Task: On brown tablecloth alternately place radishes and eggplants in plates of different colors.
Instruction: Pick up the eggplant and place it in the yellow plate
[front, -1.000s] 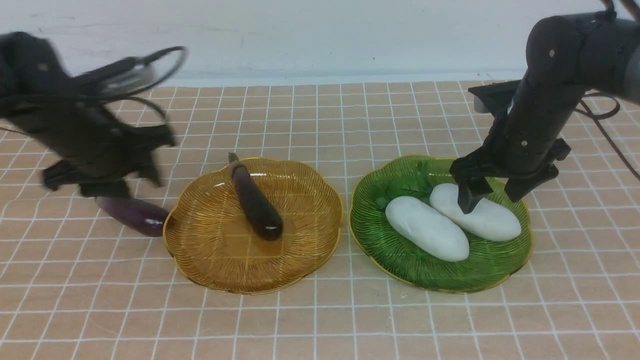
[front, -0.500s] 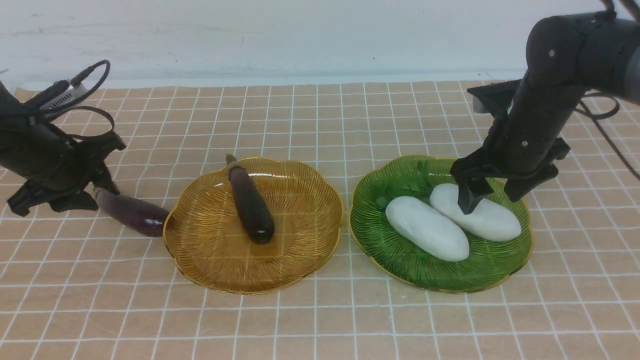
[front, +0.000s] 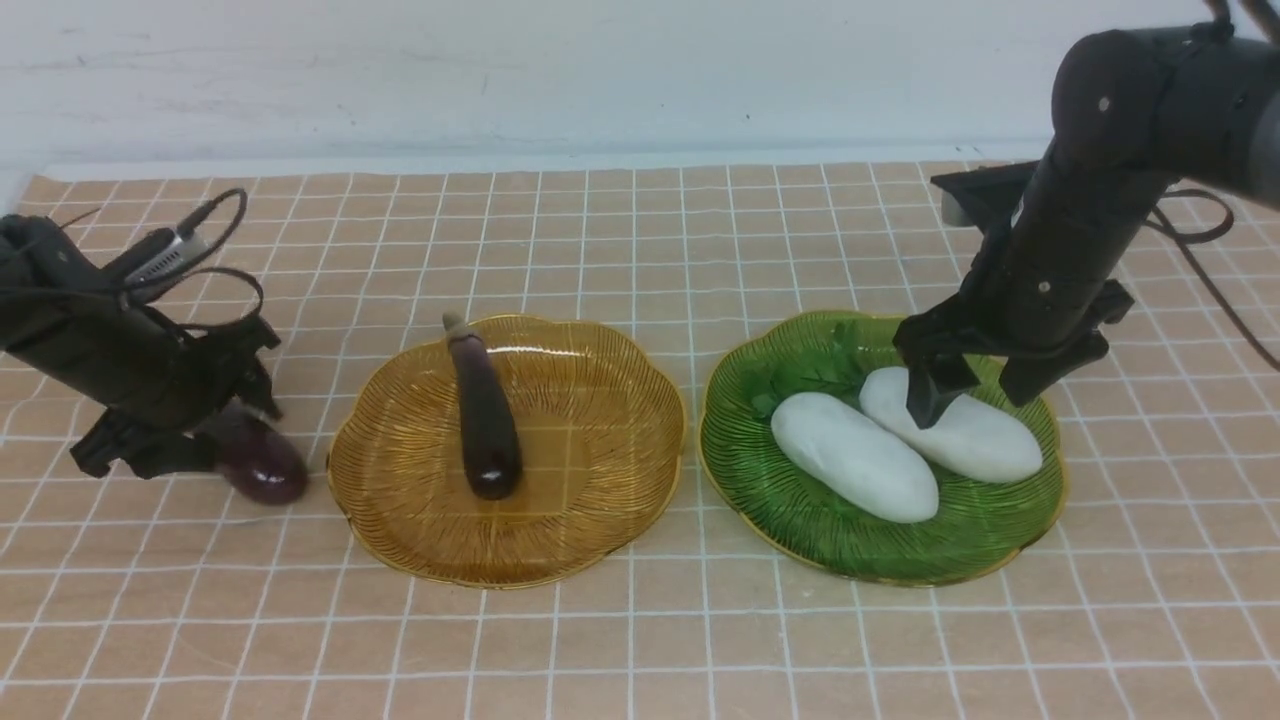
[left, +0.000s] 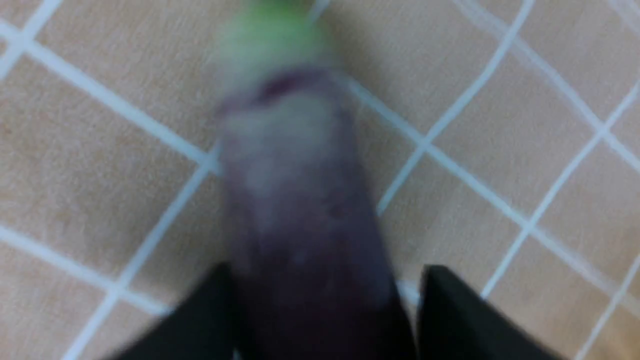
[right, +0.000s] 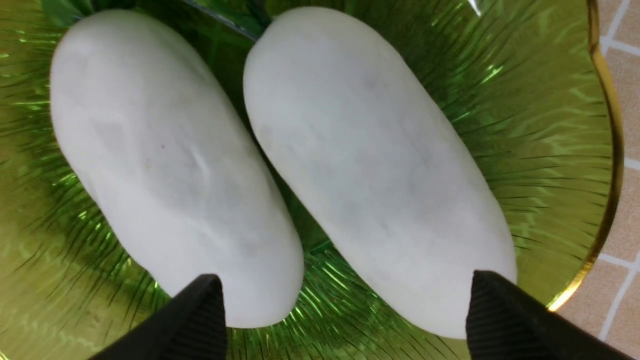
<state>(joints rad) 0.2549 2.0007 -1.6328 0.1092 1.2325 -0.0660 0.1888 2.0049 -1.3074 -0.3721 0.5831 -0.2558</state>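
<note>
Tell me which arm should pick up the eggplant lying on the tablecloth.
Left. The left gripper straddles that eggplant, jaws open, beside the amber plate. The right gripper hangs open over the radishes in the green plate, farther away.

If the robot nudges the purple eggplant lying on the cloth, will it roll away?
Probably a bit: the eggplant is round and glossy, so it may roll sideways or slip. It lies straight, so it is likely stiff, not floppy. The tablecloth might slow it.
</note>
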